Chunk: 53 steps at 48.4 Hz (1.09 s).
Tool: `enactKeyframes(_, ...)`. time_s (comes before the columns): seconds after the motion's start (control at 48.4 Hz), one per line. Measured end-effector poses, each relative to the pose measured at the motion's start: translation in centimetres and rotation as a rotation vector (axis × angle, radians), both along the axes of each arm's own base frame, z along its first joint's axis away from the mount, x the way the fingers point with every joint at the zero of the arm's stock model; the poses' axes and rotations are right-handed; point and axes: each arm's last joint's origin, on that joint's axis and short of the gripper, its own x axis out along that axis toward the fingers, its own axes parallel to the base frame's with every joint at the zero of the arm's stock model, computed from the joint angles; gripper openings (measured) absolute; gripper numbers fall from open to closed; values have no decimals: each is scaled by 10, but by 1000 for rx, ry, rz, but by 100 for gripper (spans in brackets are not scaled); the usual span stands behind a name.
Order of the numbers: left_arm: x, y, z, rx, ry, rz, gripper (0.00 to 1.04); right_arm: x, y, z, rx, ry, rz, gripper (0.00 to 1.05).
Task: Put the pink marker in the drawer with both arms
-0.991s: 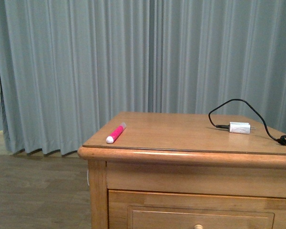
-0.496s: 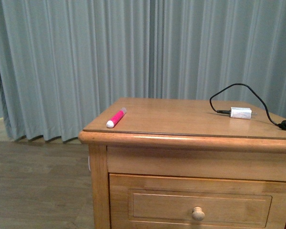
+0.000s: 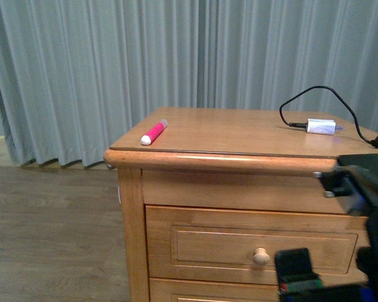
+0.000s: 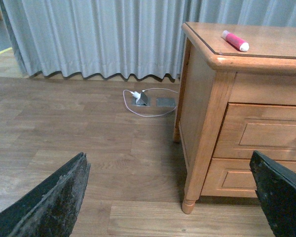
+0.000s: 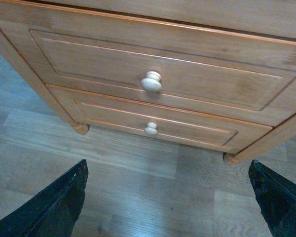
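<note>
The pink marker [image 3: 154,133] with its white cap lies on the cabinet top near the left front corner; it also shows in the left wrist view [image 4: 235,41]. The upper drawer [image 3: 208,245] is shut, with a round knob [image 3: 261,256]; the right wrist view shows its front [image 5: 212,89] and knob [image 5: 151,82]. My right gripper [image 5: 167,197] is open and empty, low in front of the drawers. My right arm [image 3: 365,189] shows at the lower right of the front view. My left gripper [image 4: 170,197] is open and empty, over the floor left of the cabinet.
A white charger plug [image 3: 320,126] with a black cable lies at the back right of the cabinet top [image 3: 239,135]. A second drawer with its own knob [image 5: 151,129] sits below the first. A floor socket with a white cable [image 4: 143,98] lies by the grey curtain [image 3: 113,63].
The front view has dropped lower, so the top of the second drawer now shows. My right arm has come into view at the lower right.
</note>
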Motion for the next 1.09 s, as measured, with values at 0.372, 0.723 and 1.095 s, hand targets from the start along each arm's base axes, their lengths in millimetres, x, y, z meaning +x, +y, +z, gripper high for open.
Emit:
enactKeyframes(0.372,0,0,0,0,0,0,99,90,28,-56,-79,50,-117,96)
enactKeyframes(0.723,0,0,0,0,0,0,99,123,28,-69,-51,43,-128,96)
enactKeyframes(1.095,0,0,0,0,0,0,99,132,32,-80,-44,48,-154,96)
